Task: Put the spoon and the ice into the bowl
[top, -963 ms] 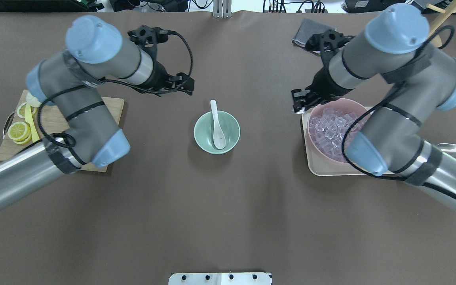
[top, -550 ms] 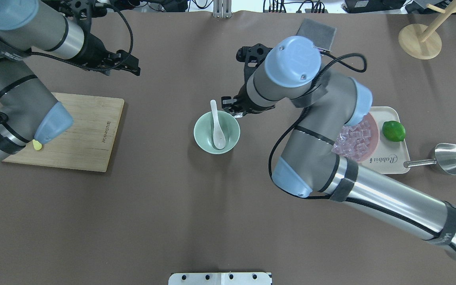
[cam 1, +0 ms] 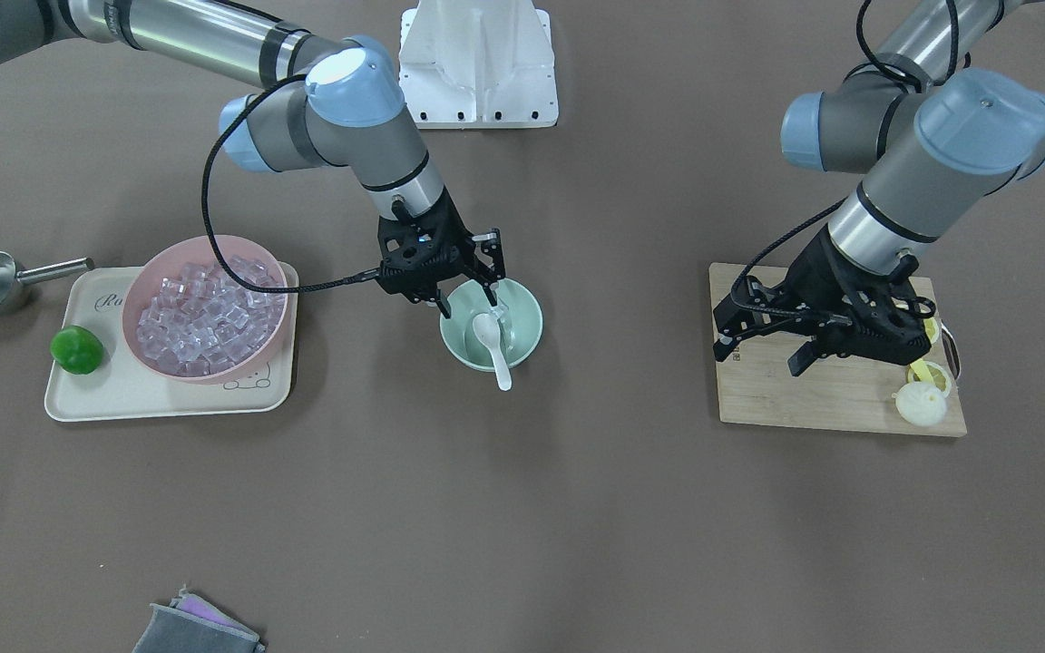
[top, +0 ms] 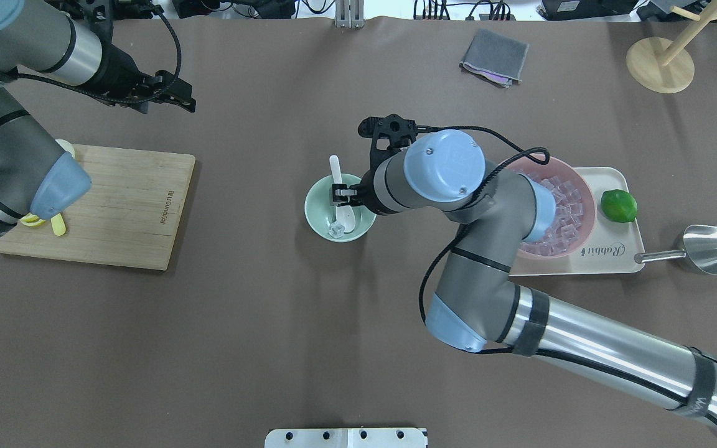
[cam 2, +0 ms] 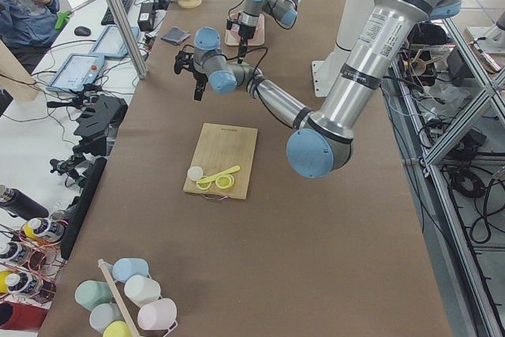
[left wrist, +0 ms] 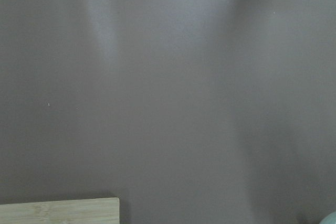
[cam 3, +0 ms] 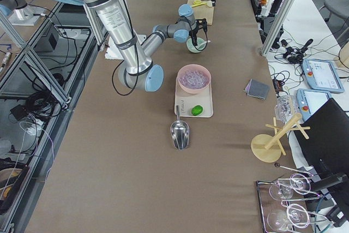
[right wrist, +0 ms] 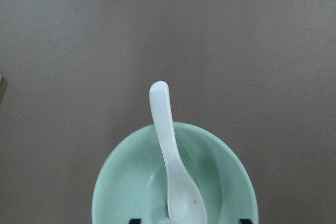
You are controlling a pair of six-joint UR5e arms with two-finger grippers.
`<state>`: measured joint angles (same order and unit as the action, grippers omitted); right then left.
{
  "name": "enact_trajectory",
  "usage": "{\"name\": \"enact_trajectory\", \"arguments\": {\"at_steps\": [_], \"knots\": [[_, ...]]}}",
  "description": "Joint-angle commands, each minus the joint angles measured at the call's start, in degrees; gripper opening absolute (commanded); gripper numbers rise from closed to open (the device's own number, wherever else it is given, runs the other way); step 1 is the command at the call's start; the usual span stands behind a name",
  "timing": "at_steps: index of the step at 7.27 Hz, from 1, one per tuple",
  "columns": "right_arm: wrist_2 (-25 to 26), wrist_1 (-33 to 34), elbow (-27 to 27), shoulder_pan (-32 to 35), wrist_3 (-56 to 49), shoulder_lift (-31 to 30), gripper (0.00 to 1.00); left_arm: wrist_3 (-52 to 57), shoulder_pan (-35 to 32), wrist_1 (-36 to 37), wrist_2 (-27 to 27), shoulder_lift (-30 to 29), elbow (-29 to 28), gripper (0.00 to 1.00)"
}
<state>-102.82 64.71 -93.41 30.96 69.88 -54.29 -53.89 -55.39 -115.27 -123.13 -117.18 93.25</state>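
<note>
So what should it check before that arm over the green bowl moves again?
1. Spoon in bowl: ok, scoop inside, handle over the rim.
2. Ice cube in bowl: ok, one lies beside the scoop.
3. Right gripper open and empty: ok.
4. That gripper clear of the bowl's rim: cannot tell.
5. Left gripper out of the way: ok, off by the cutting board.

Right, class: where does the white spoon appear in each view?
Front-facing: spoon centre, handle over lower rim.
Overhead: spoon centre, handle pointing up.
Exterior left: cannot make it out.
Exterior right: spoon top centre, tiny.
Left wrist: not in it.
Right wrist: spoon centre.
Shared landmark: mint-green bowl.
</note>
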Motion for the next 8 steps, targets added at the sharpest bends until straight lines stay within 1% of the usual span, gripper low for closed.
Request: {"name": "enact_trajectory", "arguments": {"at_steps": [1,2,3,4,5,6,7,8], "knots": [[-12.32,7.21,-12.03,9.05,-1.92,-8.18,1.00,-0.96,0.54,3.09,-1.92,0.02,-0.26,0.97],[-18.84,10.58,-12.58,17.39,-9.33,-10.72,1.00,0.96,-0.59,7.12,-2.72,-0.24,0.53,0.97],[-24.48,10.87,-12.24,24.95,-21.24,-16.66,1.00,5.59,-4.08,10.64,-2.82,0.98,1.40,0.97],[-27.49,13.48,-9.45,32.34,-34.67,-20.47,1.00,13.55,-7.16,15.47,-4.30,6.56,7.07,0.97],[-29.52,17.08,-4.11,38.68,-48.64,-20.85,1.00,27.64,-13.89,19.95,-8.58,11.05,9.30,0.97],[-30.68,18.24,0.47,44.13,-59.92,-22.16,1.00,38.48,-17.79,23.82,-10.10,12.40,8.89,0.97],[-32.60,18.34,4.86,49.58,-68.73,-23.30,1.00,44.16,-20.70,25.26,-10.20,15.55,9.49,0.97],[-34.71,18.34,7.43,53.47,-75.35,-24.80,1.00,47.87,-22.73,24.92,-10.11,21.50,12.54,0.98]]}}
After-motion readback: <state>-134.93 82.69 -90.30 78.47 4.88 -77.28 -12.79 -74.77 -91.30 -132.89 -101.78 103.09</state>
